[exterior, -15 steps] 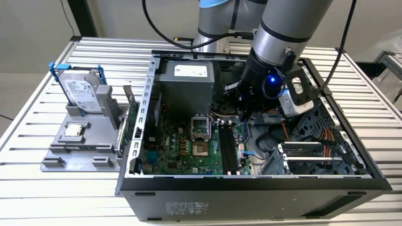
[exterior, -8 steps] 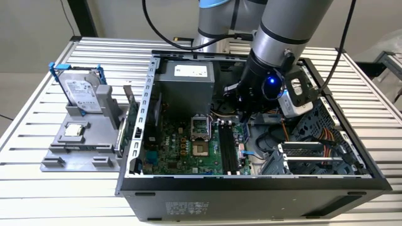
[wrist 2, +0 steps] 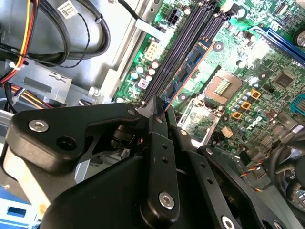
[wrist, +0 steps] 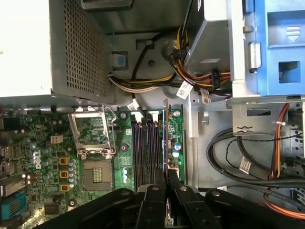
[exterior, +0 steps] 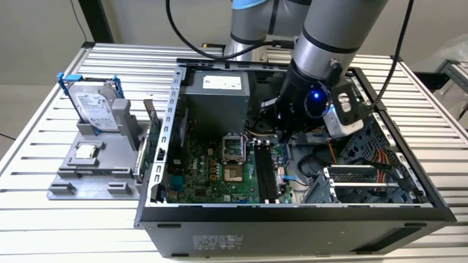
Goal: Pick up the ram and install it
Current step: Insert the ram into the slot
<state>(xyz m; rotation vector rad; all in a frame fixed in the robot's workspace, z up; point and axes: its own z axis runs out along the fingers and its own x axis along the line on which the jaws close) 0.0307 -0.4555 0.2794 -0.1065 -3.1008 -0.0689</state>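
My gripper (wrist: 165,183) pinches the ram (wrist: 165,138) edge-on between pressed fingers. The ram hangs straight out from the jaws over the slots (wrist: 145,148), long axis parallel to them, at the outermost one, away from the socket (wrist: 96,174).

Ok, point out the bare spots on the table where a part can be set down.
Bare slats show on the table in front of the grey holder, and behind the hard drive near the far edge. Inside the computer case it is crowded: cables, motherboard, and the gripper holding the ram.
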